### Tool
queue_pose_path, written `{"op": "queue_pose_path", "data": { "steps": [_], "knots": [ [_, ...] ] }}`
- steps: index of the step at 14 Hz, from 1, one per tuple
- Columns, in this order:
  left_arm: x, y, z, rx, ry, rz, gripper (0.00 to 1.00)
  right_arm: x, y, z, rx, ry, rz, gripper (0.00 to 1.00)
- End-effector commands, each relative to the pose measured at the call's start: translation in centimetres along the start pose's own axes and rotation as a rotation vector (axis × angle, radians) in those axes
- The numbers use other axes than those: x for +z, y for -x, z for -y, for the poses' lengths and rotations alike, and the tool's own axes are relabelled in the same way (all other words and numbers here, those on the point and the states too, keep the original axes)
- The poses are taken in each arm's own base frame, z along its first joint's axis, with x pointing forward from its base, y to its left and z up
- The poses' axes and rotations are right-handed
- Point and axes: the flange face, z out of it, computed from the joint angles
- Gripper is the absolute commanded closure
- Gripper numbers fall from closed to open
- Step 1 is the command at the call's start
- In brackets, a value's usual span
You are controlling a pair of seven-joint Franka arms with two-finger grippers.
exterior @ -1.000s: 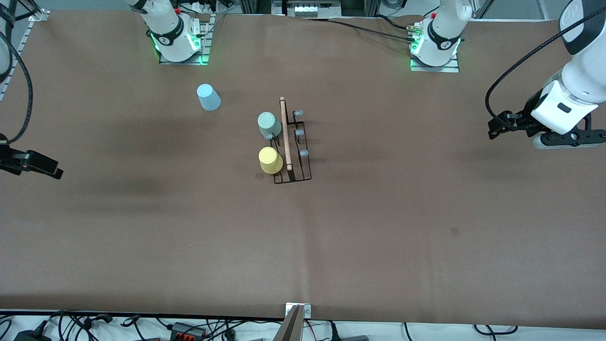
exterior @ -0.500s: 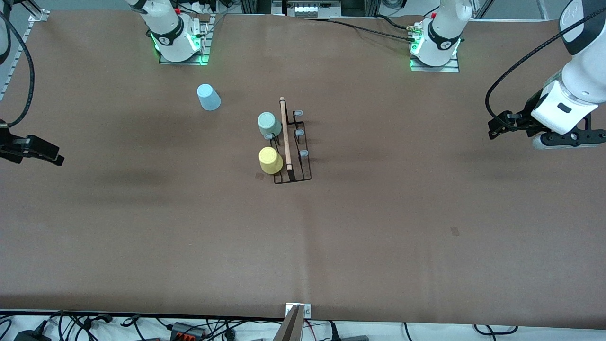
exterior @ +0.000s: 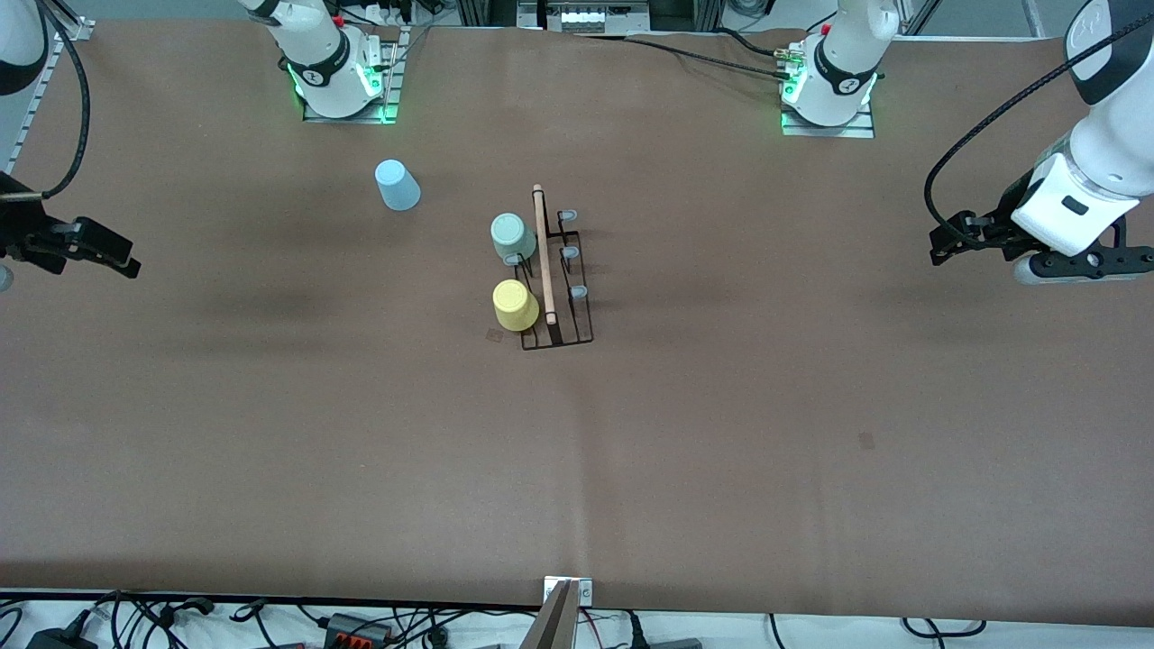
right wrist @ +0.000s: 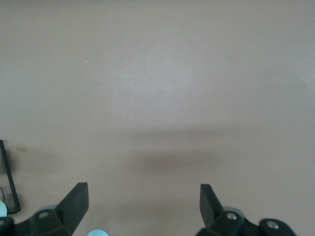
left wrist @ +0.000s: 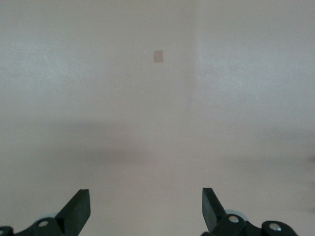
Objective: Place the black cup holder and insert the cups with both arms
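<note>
The rack stands mid-tabletop, its wooden handle running toward the front camera. The grey-green cup and the yellow cup sit upside down on pegs along the rack's side toward the right arm's end. The blue cup stands upside down on the tabletop, farther from the camera than the rack and near the right arm's base.

Both grippers are empty, jaws wide apart. The left gripper hangs high over the tabletop toward its own end; the right gripper likewise.

The blue cup looks like the one left, and the right arm is the natural taker. Grip its wall squarely (thin plastic, so gently), lift clear, then lower it straight over a free peg without knocking the handle.

No brand, label or readable writing shows.
</note>
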Motion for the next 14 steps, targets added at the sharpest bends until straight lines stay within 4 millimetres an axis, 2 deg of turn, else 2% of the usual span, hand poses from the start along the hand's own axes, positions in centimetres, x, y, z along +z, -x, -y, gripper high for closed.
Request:
{"op": "queue_pose_path", "data": {
  "steps": [1,5,14],
  "knots": [
    [-0.3,0.0,0.2,0.013,0.016,0.001,0.0,-0.4,1.7,0.0,-0.028,0.034,-0.012,0.0],
    [-0.2,0.1,0.2,0.013,0.016,0.002,0.0,-0.8,2.7,0.1,-0.019,0.021,0.038,0.0],
    [-0.2,0.1,0.2,0.013,0.016,0.002,0.0,-1.3,3.0,0.5,-0.026,0.019,0.029,0.0]
  ]
}}
